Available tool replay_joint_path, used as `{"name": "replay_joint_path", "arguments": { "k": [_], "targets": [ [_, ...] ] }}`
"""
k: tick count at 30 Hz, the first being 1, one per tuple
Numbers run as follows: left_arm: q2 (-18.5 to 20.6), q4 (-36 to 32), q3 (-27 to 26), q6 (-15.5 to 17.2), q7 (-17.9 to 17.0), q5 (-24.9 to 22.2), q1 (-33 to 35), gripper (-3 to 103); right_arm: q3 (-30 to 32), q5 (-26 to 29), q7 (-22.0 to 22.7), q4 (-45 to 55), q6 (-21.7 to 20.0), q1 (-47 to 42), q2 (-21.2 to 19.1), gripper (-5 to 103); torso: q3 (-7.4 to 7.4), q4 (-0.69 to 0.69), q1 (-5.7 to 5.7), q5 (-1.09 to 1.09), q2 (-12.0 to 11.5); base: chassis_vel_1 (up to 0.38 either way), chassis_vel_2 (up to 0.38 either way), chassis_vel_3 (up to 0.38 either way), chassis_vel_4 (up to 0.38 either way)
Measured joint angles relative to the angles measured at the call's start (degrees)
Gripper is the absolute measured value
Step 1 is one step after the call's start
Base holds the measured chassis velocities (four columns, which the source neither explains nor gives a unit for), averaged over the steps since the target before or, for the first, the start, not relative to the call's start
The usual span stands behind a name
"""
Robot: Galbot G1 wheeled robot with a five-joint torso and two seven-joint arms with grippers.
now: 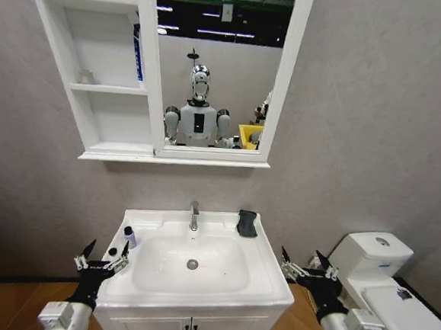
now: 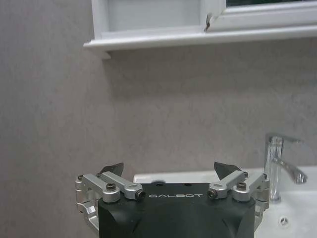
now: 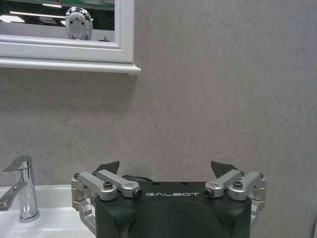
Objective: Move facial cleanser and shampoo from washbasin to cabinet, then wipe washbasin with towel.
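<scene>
Down low, the left gripper (image 1: 99, 256) hovered with its fingers spread wide and nothing between them, just off the front left corner of the washbasin (image 1: 268, 285); from its own wrist camera the same gripper (image 2: 168, 172) showed both dark fingertips well apart, pointing toward the grey wall. Across from it, the right gripper (image 1: 304, 262) hung beside the basin's front right corner, likewise wide and holding nothing, and its wrist camera showed the gripper (image 3: 166, 168) with the fingertips parted in the same way. Close to the left gripper, on the basin's left ledge, a small bottle (image 1: 130, 237) with a dark cap stood upright, and a little dark item (image 1: 112, 252) sat just in front of it, too small to make out. The chrome tap (image 1: 194, 216) rose at the back of the bowl, with the drain (image 1: 192, 264) in the middle below it. A dark towel (image 1: 247, 223) lay on the back right ledge, right of the tap. Under the basin was a low cupboard (image 1: 192, 329) with black handles. Up on the wall, the cabinet (image 1: 98, 64) with its shelves joined the mirror (image 1: 217, 65), and a blue item (image 1: 138, 51) stood at the right edge of the middle shelf. A white toilet (image 1: 383, 289) stood to the right of the basin.
</scene>
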Motion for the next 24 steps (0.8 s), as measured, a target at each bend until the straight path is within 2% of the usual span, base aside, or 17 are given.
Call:
{"name": "replay_joint_path", "arguments": {
  "k": [1, 2, 4, 8, 12, 20, 24],
  "targets": [
    [-0.03, 2.16, -0.06, -1.55, 0.27, 0.08, -0.07, 100, 0.02, 0.02, 0.05, -0.09, 0.05, 0.03, 0.03, 100, 0.0, 0.0, 0.0, 0.01, 0.0, 0.0, 0.0, 0.0, 0.0],
    [-0.03, 2.16, -0.06, -1.55, 0.27, 0.08, -0.07, 100, 0.02, 0.02, 0.05, -0.09, 0.05, 0.03, 0.03, 100, 0.0, 0.0, 0.0, 0.01, 0.0, 0.0, 0.0, 0.0, 0.0],
    [0.15, 8.93, 0.37, -6.53, 0.41, 0.96, -1.73, 100, 0.12, 0.05, 0.26, -0.32, 0.36, 0.07, 0.21, 100, 0.01, -0.03, 0.04, 0.0, -0.02, 0.0, 0.0, 0.0, 0.0],
    [0.24, 13.75, 1.11, -8.16, 0.41, 1.95, -3.68, 100, 0.61, 0.55, 0.58, -0.32, 0.61, -0.14, 0.25, 100, 0.02, -0.03, 0.08, 0.0, -0.03, 0.0, 0.0, 0.0, 0.0],
    [0.33, 16.12, 1.52, -8.12, 0.38, 2.31, -5.4, 100, 0.95, 0.75, 0.8, -0.45, 0.91, -0.18, 0.31, 100, 0.02, -0.02, 0.07, 0.01, -0.03, 0.0, 0.0, 0.0, 0.0],
    [2.22, 23.09, 3.27, -4.83, -1.72, 2.06, -11.44, 100, 1.46, 1.18, 1.05, -1.32, 1.85, 0.06, 1.02, 100, 0.02, -0.02, 0.07, 0.0, -0.03, 0.0, 0.0, 0.0, 0.0],
    [2.31, 23.71, 4.05, -3.5, -2.65, 1.86, -12.94, 100, 1.82, 1.33, 1.08, -2.27, 2.61, 0.06, 0.95, 100, 0.02, -0.02, 0.07, 0.0, -0.03, 0.0, 0.0, 0.0, 0.0]
  ]
}}
